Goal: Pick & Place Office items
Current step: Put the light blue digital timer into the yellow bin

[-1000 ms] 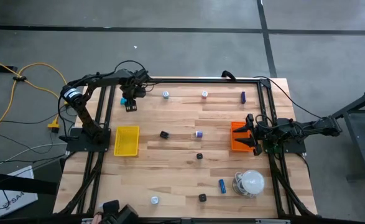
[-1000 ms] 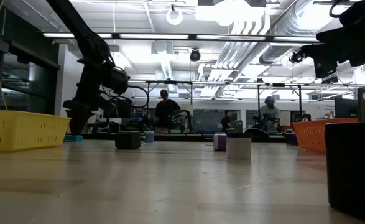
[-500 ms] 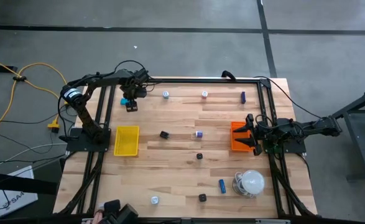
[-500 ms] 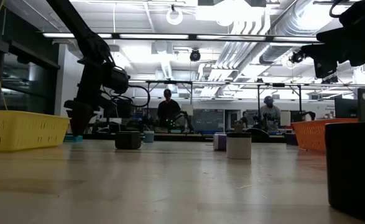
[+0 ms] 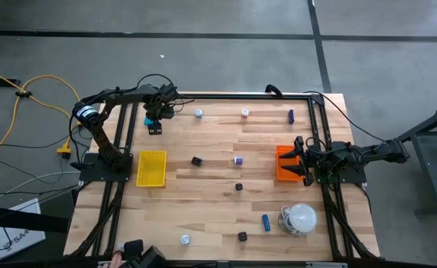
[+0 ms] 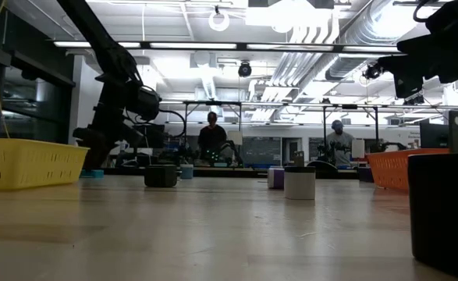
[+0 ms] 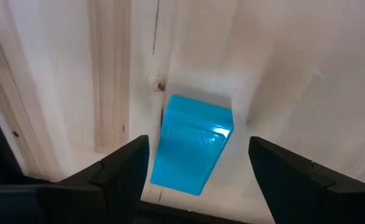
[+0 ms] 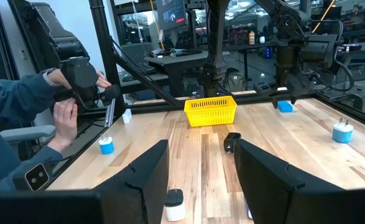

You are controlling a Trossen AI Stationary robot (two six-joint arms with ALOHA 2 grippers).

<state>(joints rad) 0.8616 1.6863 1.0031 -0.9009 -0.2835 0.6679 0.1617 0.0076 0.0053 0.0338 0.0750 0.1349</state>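
Observation:
My left gripper [image 5: 155, 126] is at the table's far left corner, open and pointing down. A light blue block [image 7: 191, 152] lies flat on the wood between its two fingers [image 7: 123, 171], with a gap showing on each side. The block [image 5: 150, 120] shows just beside the gripper from above. My right gripper [image 5: 301, 160] waits open over the orange tray [image 5: 284, 165] at the right edge. Small pieces lie scattered on the table: black blocks [image 5: 196, 160], a blue stick [image 5: 266, 221], a purple stick [image 5: 291, 115] and white round bits [image 5: 198, 113].
The yellow tray [image 5: 152, 168] sits near the left edge, on the near side of my left gripper. A white dome with a coiled cable [image 5: 301, 217] stands at the near right. A black frame rail runs along the far edge. A person's hands [image 8: 70, 93] hold a controller beyond the table.
My left gripper has shifted slightly toward the table's left edge over the blue block. The block has stayed in place.

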